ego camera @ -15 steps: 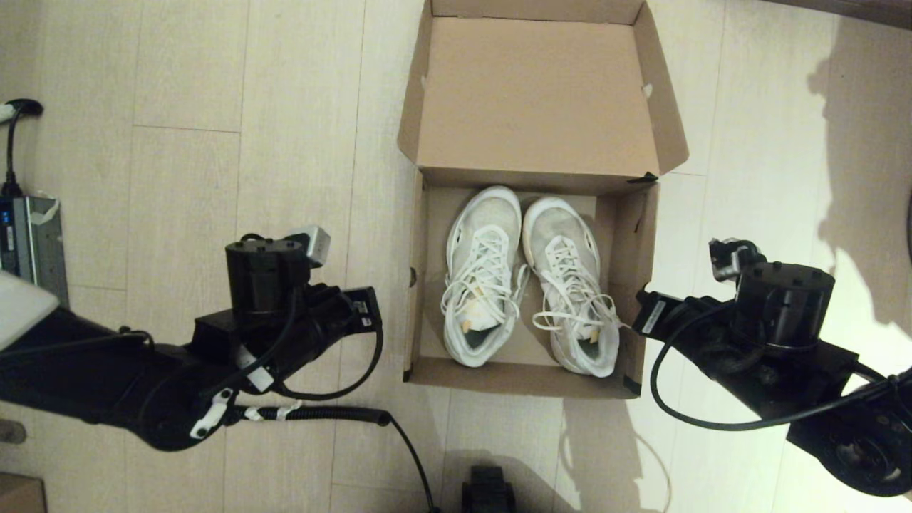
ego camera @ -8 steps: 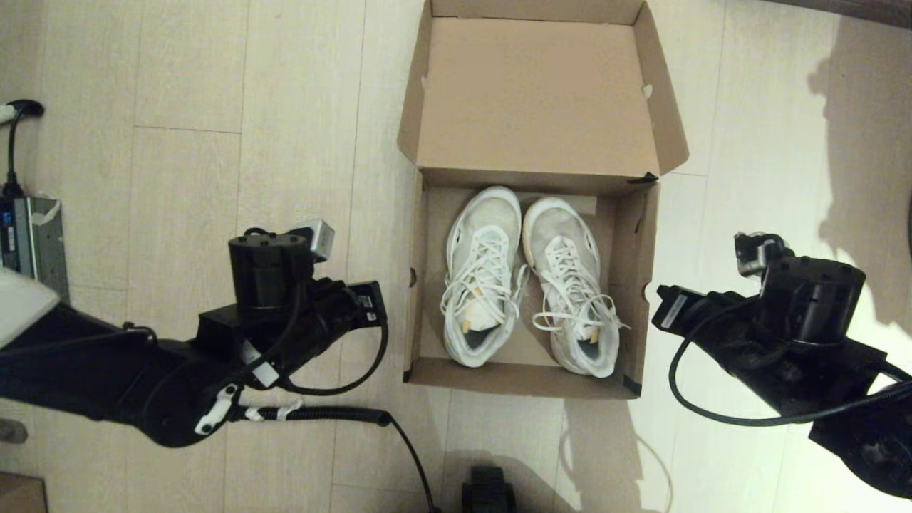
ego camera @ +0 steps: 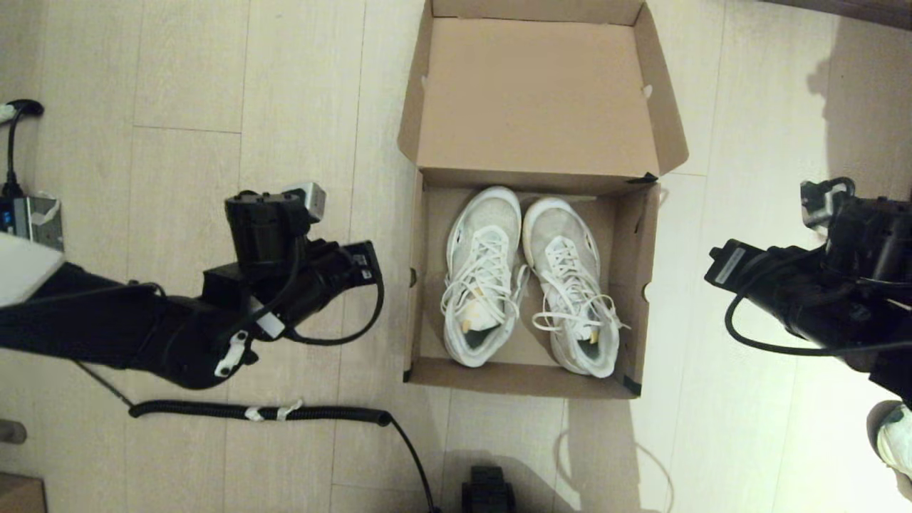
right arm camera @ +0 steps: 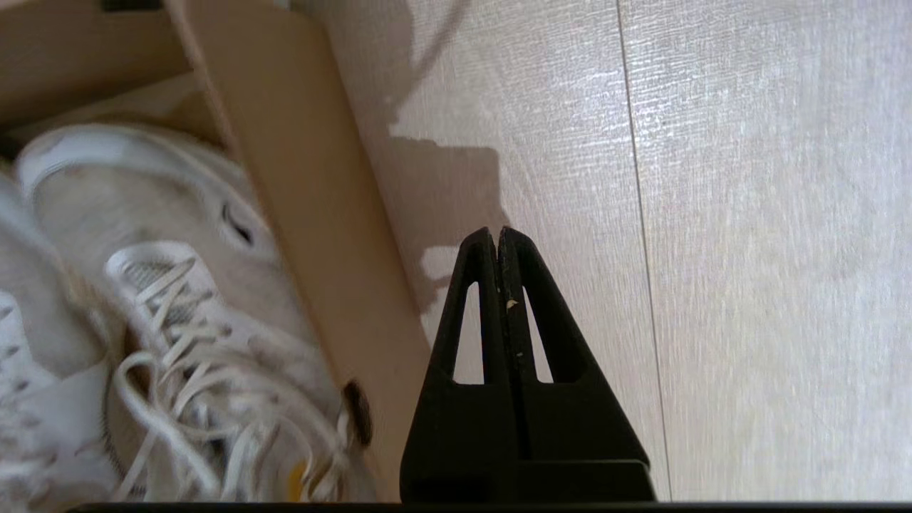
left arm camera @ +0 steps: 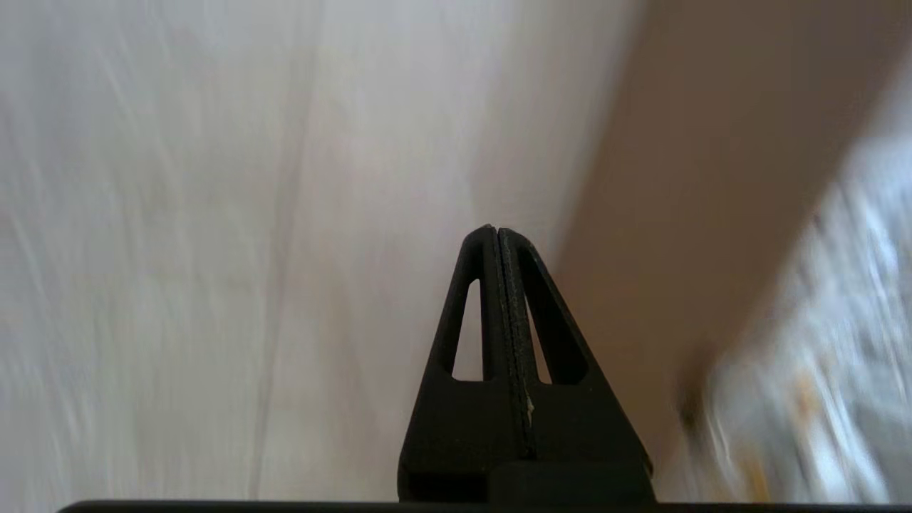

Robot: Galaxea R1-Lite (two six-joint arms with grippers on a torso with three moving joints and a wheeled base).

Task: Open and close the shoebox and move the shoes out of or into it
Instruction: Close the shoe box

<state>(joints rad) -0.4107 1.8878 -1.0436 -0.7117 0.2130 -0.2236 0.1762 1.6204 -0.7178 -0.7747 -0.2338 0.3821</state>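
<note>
Blurred and cut-off bits

The left wrist view smears the shoebox (left arm camera: 698, 214) wall; a lone shoe (ego camera: 896, 440) is cut by the head view's edge.

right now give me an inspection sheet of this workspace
surface: pale wood-look floor.
job's things: shoebox open, lid flap laid back; both shoes side by side inside.
clutter: lone whitish shoe at the right edge; grey device at the left edge.
grippers: left tool shut, empty, left of the box; right tool shut, empty, over the floor to its right.
cables: black coiled cable on the floor under the left arm.
surroundings: brown edge at the top right, brown box corner at the bottom left, black object at the bottom middle.
</note>
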